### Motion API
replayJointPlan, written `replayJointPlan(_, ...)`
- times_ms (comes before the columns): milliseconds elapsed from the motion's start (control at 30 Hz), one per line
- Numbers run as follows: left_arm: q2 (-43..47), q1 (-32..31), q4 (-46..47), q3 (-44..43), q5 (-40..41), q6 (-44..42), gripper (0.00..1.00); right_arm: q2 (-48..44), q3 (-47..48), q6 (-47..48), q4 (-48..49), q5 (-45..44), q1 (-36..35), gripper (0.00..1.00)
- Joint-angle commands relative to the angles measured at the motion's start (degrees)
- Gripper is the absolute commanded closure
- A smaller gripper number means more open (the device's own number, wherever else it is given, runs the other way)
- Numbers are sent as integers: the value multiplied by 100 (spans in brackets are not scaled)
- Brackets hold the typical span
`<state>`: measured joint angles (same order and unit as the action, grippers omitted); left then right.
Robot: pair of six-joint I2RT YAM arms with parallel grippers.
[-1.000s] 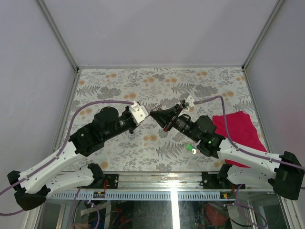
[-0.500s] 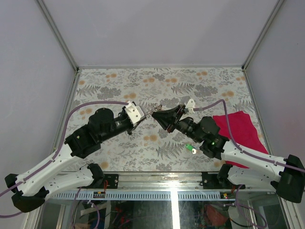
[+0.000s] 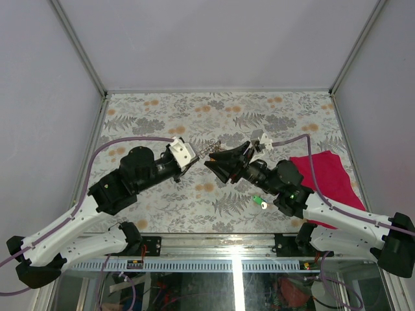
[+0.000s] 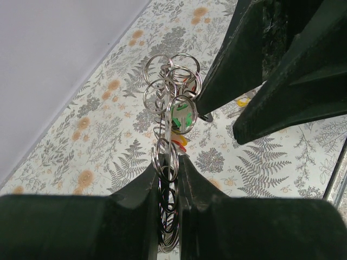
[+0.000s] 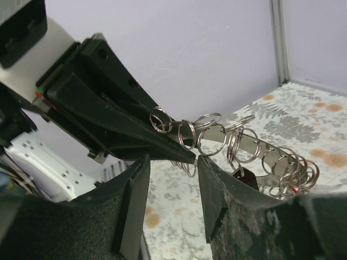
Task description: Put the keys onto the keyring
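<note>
The keyring [image 4: 171, 81] is a chain of silvery linked rings, and my left gripper [image 4: 168, 161] is shut on its lower links and holds it off the table. A green-headed key [image 4: 181, 116] and a yellow and red one [image 4: 182, 142] hang among the rings. In the right wrist view the keyring [image 5: 217, 135] runs across above my right gripper [image 5: 172, 161], which is open with nothing between its fingers; a black key [image 5: 246, 176] hangs beside it. From above, the left gripper [image 3: 196, 157] and the right gripper [image 3: 217, 161] meet tip to tip. Another green key [image 3: 259, 201] lies on the table.
A crimson cloth [image 3: 327, 178] lies at the right of the floral table [image 3: 162, 110]. Metal frame posts and pale walls close in the sides and back. Purple cables arc over both arms.
My right gripper has gone from shut to open beside the held rings. The left arm shifted slightly left early on and has kept its grip.
</note>
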<state>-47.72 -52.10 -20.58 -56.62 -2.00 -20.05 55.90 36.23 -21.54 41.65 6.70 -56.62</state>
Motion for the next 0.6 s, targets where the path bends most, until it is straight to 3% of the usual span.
replayJointPlan(0,46,-31,785,-173,92,125,100,-53,22,-1476,617,-530,-16,53)
replayJointPlan(267,43,-31,896,-174,246,274,100,-9,-208,-3417,1215,-1233,-19,53)
replayJointPlan(567,-11,-33,941,-251,306,326,100,227,-209,-3973,1443,-1199,-17,53)
